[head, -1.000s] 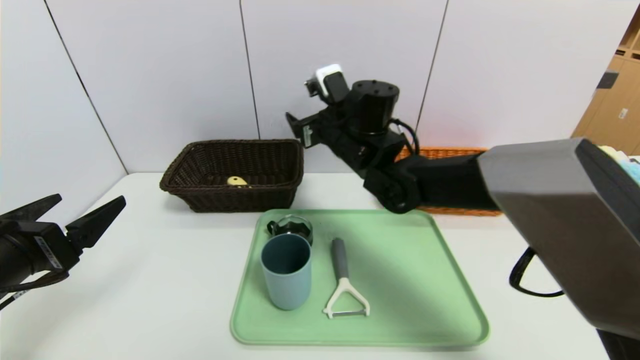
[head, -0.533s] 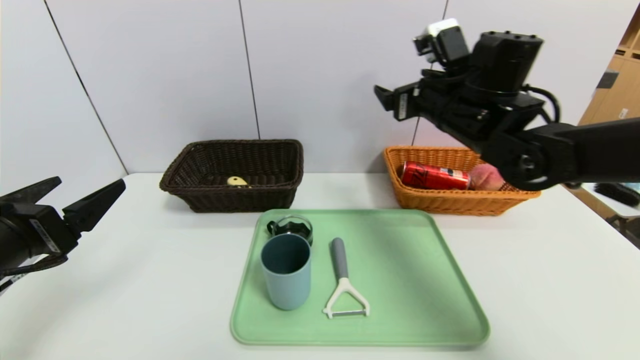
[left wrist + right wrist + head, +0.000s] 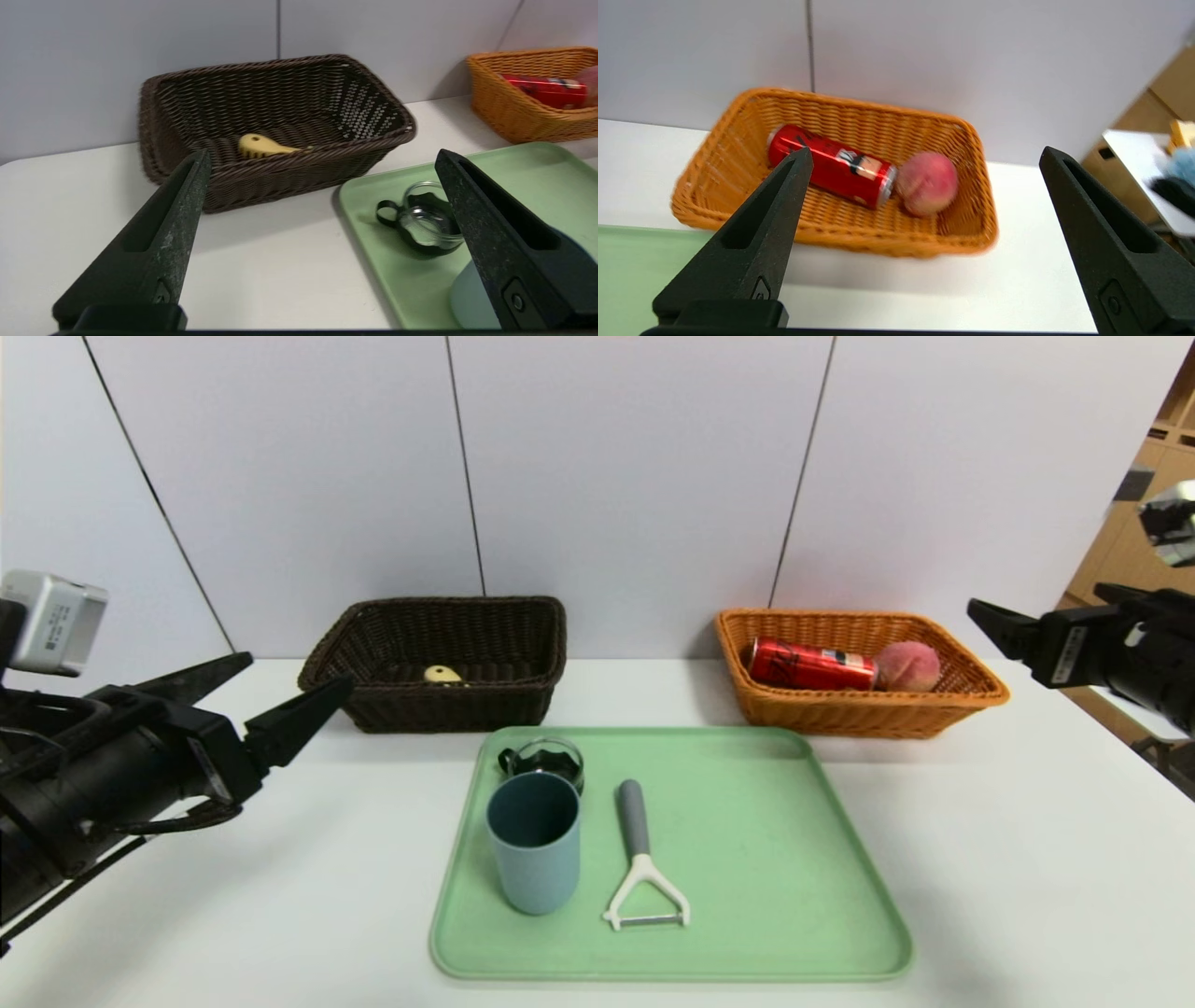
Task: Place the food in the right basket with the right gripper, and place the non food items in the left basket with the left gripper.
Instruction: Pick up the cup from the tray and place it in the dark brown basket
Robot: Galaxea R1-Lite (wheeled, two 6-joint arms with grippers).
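Nearest the robot, a green tray (image 3: 822,887) lies on the white table (image 3: 1027,859). On its left part a blue cup (image 3: 534,845) stands upright, with a white peeler (image 3: 642,868) flat just beside it, grey handle pointing toward the wall. Right behind the cup sits a small glass jar (image 3: 546,763) with a dark fitting; whether it touches the cup is hard to tell.

The left gripper (image 3: 266,700) hangs above the table left of the tray, jaws spread wide and holding nothing; in the left wrist view (image 3: 322,161) its tips frame the brown basket and the glass jar. The right gripper (image 3: 997,616) is off to the right edge, near the orange basket's far corner, jaws likewise wide apart and empty, as the right wrist view (image 3: 924,163) shows.

Against the wall, the brown basket (image 3: 439,709) on the left holds one small yellow item (image 3: 442,674). The orange basket (image 3: 840,714) on the right holds a red can (image 3: 808,665) lying on its side and a peach (image 3: 906,666) close against the can's end.
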